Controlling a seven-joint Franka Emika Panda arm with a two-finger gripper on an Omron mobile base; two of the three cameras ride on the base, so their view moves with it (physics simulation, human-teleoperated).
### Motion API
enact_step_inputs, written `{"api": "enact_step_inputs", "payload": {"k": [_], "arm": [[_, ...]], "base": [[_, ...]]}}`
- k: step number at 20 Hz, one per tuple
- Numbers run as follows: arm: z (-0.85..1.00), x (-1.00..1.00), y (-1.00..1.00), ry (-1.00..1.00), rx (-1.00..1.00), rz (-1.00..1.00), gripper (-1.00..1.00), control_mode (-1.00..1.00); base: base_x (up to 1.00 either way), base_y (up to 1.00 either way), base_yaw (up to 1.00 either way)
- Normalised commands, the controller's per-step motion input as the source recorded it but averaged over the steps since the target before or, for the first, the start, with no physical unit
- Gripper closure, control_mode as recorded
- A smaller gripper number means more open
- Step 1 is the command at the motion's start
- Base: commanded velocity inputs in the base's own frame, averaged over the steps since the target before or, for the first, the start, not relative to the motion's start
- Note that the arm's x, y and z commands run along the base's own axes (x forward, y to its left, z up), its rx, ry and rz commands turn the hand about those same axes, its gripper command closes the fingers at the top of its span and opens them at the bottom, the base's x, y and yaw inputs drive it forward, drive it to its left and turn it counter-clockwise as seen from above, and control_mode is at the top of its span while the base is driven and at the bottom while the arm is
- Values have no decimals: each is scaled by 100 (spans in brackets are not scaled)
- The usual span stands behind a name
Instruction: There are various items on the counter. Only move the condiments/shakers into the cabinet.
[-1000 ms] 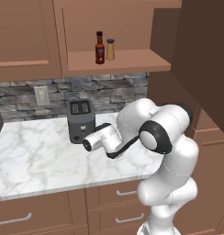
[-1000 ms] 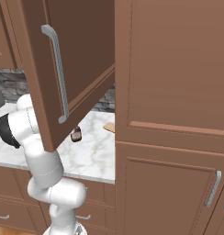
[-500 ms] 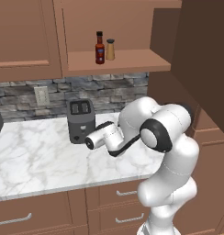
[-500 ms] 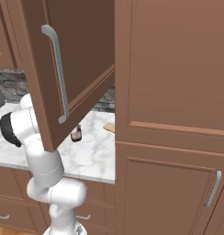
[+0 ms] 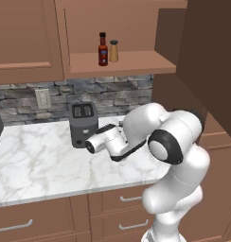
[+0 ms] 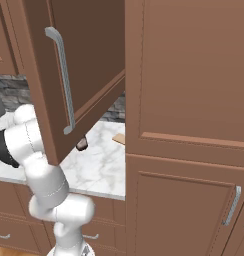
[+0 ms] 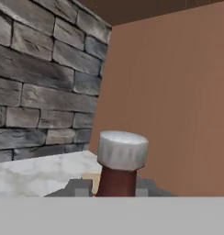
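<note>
One toaster (image 5: pixel 84 123), three condiments: red-labelled bottle (image 5: pixel 103 49), tan shaker (image 5: pixel 114 51), pale-capped bottle (image 7: pixel 120 164).

White, grey-veined marble counter (image 5: pixel 37 165); dark grey toaster (image 5: pixel 83 124); reddish-brown bottle (image 7: pixel 118 170), pale cap; brown cabinet (image 5: pixel 122 64).

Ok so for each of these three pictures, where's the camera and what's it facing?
Left base view: behind-left, facing counter, toaster, shelf with two bottles; white arm shows.
Right base view: behind-right, facing open cabinet door; arm at left.
Hand view: on the hand, facing the pale-capped bottle between the fingers.
Shared: both base views show the counter.
</note>
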Motion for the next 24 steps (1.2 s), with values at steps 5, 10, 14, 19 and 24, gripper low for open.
{"api": "enact_step_inputs", "payload": {"k": [5,10,14,19,24], "arm": [[100,-48,-1,-26,-2,0,100,-100],[100,-30,-4,-17,-6,1,100,-100],[100,-27,-19,-10,-4,7,100,-100],[100,-17,-28,0,0,8,100,-100],[100,-13,-38,0,0,10,100,-100]], "base": [[0,0,0],[0,0,0],[0,0,0],[0,0,0],[0,0,0]]}}
